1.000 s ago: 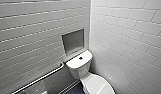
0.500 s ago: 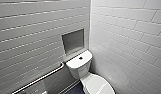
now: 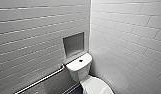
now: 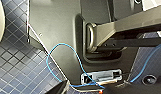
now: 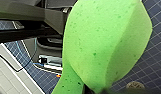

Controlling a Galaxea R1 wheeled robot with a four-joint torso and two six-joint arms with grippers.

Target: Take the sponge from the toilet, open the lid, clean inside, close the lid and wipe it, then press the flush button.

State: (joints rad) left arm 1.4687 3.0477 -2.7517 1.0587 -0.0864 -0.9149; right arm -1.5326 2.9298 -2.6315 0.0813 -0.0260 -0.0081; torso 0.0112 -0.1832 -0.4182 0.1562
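Observation:
The white toilet stands in the corner of the tiled room, low in the head view. Its lid lies down over the bowl. The small dark flush button sits in the middle of the tank top. The bright green sponge looms large in the right wrist view, pinched and bulging in my right gripper, which is shut on it above the dark blue tiled floor. My left gripper is open and holds nothing, hanging beside the robot's own dark base.
A metal grab bar runs along the left wall toward the tank. A recessed niche sits above the tank. White tiled walls close in on both sides. A loose blue cable loops over the robot's base above blue floor tiles.

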